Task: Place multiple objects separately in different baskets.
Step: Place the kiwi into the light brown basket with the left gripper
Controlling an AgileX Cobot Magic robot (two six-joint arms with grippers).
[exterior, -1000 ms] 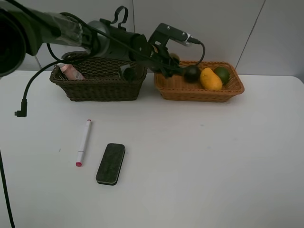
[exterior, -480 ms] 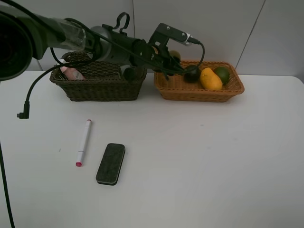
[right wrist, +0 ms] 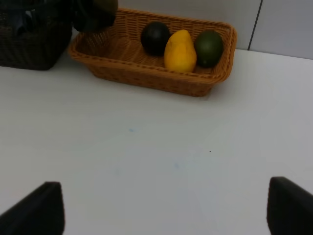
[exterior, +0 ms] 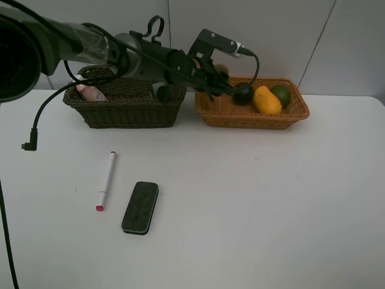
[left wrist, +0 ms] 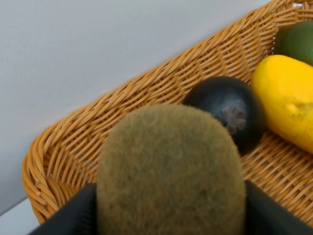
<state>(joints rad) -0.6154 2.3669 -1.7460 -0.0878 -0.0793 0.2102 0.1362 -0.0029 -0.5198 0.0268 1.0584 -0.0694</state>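
Note:
My left gripper [exterior: 218,79] reaches across to the left end of the orange-tan basket [exterior: 252,118] and is shut on the fuzzy brown kiwi [left wrist: 171,171], which hangs just above the wicker floor [left wrist: 63,142]. Beside the kiwi lie the dark mangosteen [left wrist: 227,115], the yellow mango [left wrist: 288,105] and the green lime [left wrist: 298,41]. A pink bottle [exterior: 90,92] lies in the dark basket [exterior: 126,112]. The white marker [exterior: 106,179] and black eraser [exterior: 140,207] lie on the table. My right gripper [right wrist: 161,208] is open, well above bare table in front of the orange basket [right wrist: 146,73].
Both baskets stand side by side along the table's far edge by the wall. The left arm's black cable [exterior: 36,120] hangs over the table's left side. White tabletop [exterior: 258,198] spreads in front of the baskets.
The left arm has stayed over the orange basket's left end with the kiwi. The items on the table and in the baskets have not moved.

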